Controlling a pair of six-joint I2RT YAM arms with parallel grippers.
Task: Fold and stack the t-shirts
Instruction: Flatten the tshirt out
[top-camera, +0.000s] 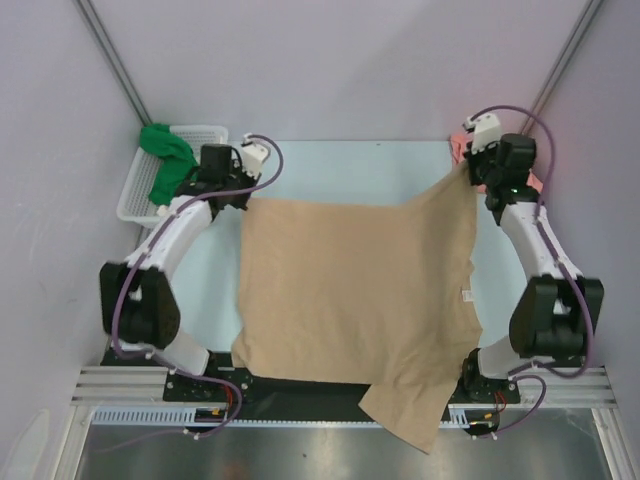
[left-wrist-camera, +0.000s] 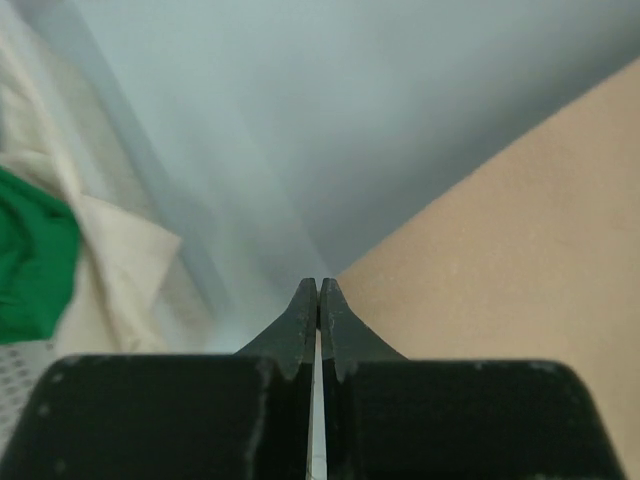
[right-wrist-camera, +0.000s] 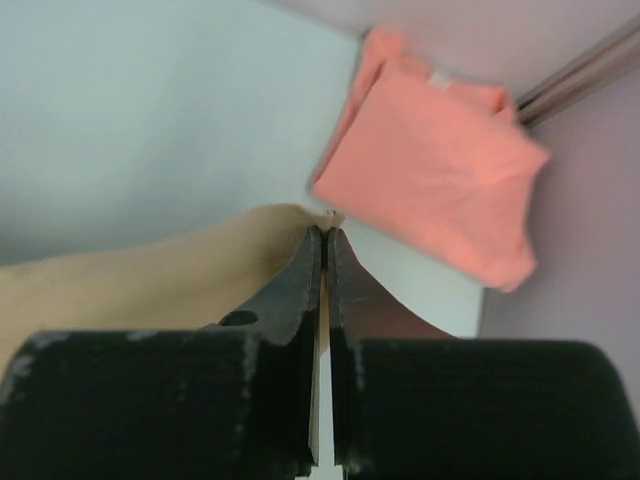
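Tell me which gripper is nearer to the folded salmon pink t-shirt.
Right. The right gripper, pinching a corner of the tan t-shirt, sits just beside the pink t-shirt at the table's far right corner. The left gripper is across the table, by the basket.

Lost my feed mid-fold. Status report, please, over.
Left gripper and right gripper shut, pinching far corners of the tan t-shirt. Shirt spread, unfolded, near sleeve overhanging the table edge. Pink t-shirt lies beyond right gripper.

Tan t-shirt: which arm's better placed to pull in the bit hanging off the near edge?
Right, likely. The tan t-shirt overhangs on the right arm's side; the left gripper sits at the far-left corner, diagonally opposite.
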